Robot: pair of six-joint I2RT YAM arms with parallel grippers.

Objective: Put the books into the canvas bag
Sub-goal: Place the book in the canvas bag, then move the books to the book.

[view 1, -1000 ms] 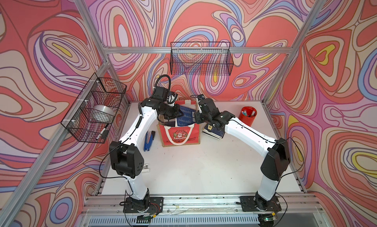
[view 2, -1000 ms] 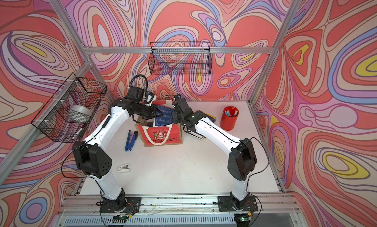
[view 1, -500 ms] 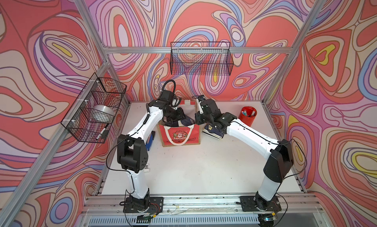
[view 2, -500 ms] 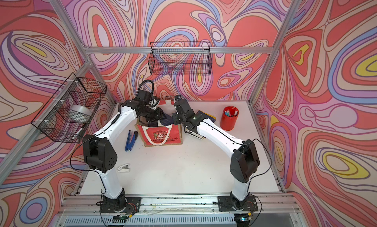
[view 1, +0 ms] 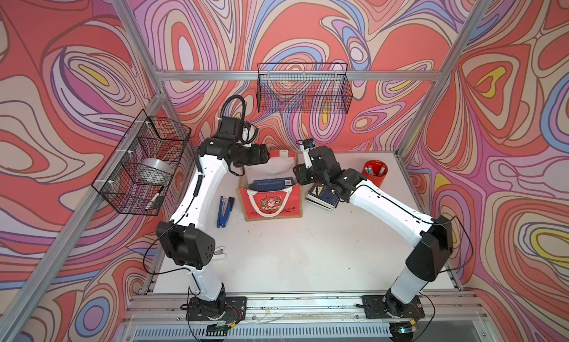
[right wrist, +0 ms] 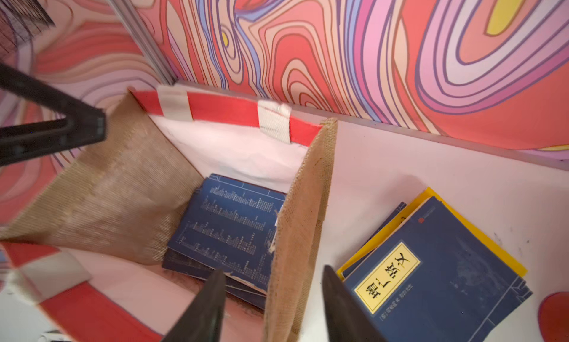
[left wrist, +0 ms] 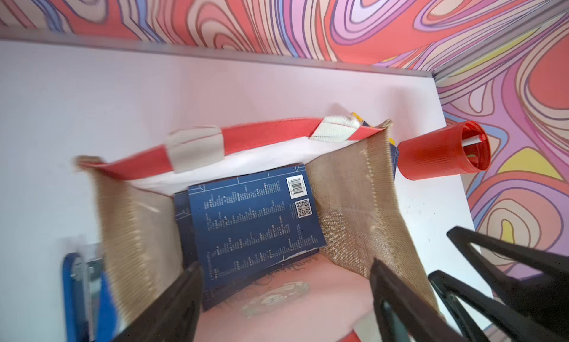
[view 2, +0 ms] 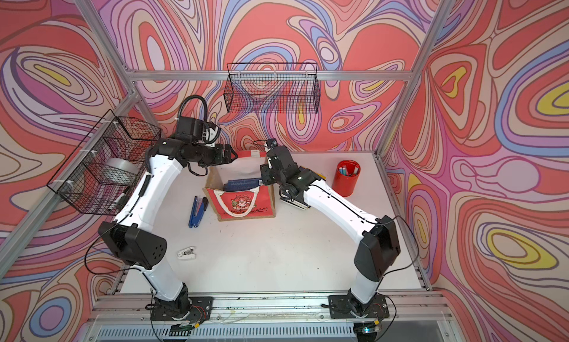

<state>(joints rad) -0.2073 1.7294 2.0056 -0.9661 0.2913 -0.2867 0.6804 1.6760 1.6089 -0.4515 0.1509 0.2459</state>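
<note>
A: Where are the books?

B: At least two navy books (left wrist: pixel 255 220) lie flat on the floor of the bag (view 1: pixel 271 202), back covers and barcode up, straight beneath the left end effector (left wrist: pixel 283 265); its jaws stand wide and hold nothing.

A: And the right end effector (right wrist: pixel 273 269)?

B: Jaws partly apart, empty; the bag's jute wall (right wrist: pixel 301 202) stands between them, not pinched as far as I can tell; the stack (right wrist: pixel 431 269) not yet packed lies on the worktop (view 1: pixel 292 257) just beside it, outside that wall.

A: How will that stack handle?

B: Thin softcovers; probably light, smooth, apt to bend and slide over one another; I would take the top one at a free edge near the spine, jaws across its thickness; something yellow shows beneath it.

A: The bag?

B: Coarse jute sides, red panels, cream lining; boxy yet soft, so the walls likely give if pushed.
</note>
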